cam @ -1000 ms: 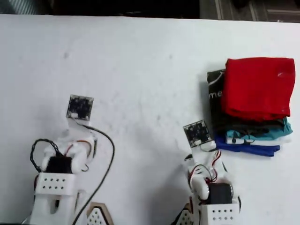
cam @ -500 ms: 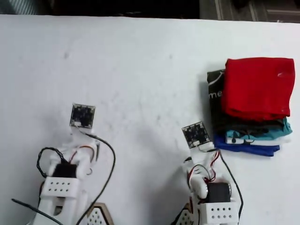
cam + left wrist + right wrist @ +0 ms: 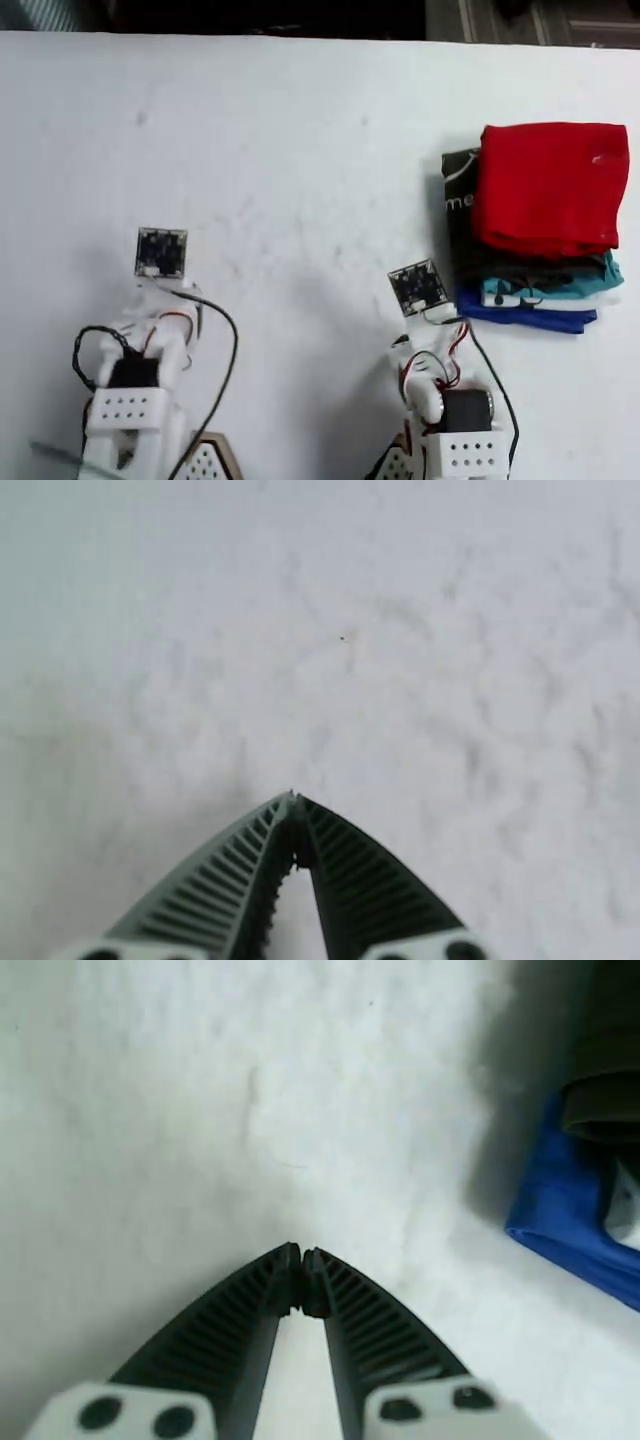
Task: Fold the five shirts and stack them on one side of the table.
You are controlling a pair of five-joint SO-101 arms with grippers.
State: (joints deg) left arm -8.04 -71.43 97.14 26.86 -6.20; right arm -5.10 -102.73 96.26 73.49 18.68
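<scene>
On the right arm's side of the table [image 3: 300, 130] sits a stack [image 3: 530, 230] of folded shirts, close to that edge. A red shirt [image 3: 552, 185] lies on top, squared off and fairly flat. Under it a black shirt [image 3: 458, 215] juts out toward the table's middle, and a teal shirt [image 3: 545, 291] shows as a thin band along the stack's near edge. A blue shirt [image 3: 525, 316] lies at the bottom, its edge sticking out nearest the arms. How many layers lie in between cannot be counted from above. The right arm [image 3: 445, 400] stands just beside the stack's near corner. Its wrist view shows the right gripper [image 3: 301, 1260] above bare table, clenched, with the jaws pressed together at the tips and nothing between them. Blue cloth and a dark fold over it lie off to one side there, apart from the tips. The left arm [image 3: 135, 370] stands well apart from the stack, toward the table's other side. The left gripper [image 3: 295, 805] is likewise clenched and empty, its ribbed jaws meeting at a point over plain white surface.
</scene>
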